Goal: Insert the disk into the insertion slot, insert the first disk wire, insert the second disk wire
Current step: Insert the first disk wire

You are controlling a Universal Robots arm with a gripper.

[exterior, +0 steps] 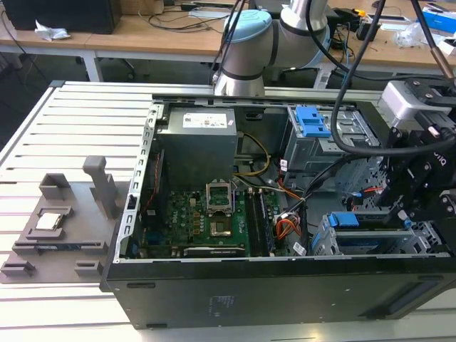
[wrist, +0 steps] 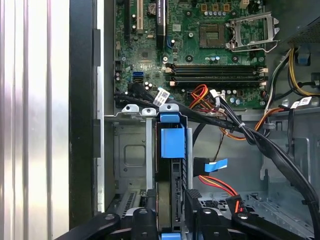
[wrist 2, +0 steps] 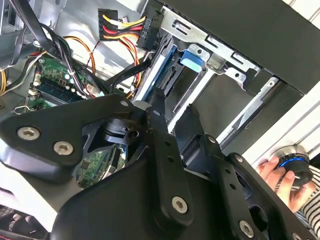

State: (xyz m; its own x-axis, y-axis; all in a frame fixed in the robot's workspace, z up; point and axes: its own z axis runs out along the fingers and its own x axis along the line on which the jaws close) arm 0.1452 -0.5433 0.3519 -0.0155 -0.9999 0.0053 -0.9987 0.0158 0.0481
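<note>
Gripper (exterior: 407, 203), black and two-fingered, hangs at the exterior view's right over the open black computer case (exterior: 214, 299); beneath it the flat hard drive in its bright blue carrier (exterior: 353, 221) stands inside the low silver-grey perforated drive cage (exterior: 322, 244); in the second wrist view a person's hand (wrist 2: 277, 175) touches a round blue-lit knob (wrist 2: 294, 161); in the first wrist view the fingers (wrist: 192, 202) are part open at the drive's edge.
</note>
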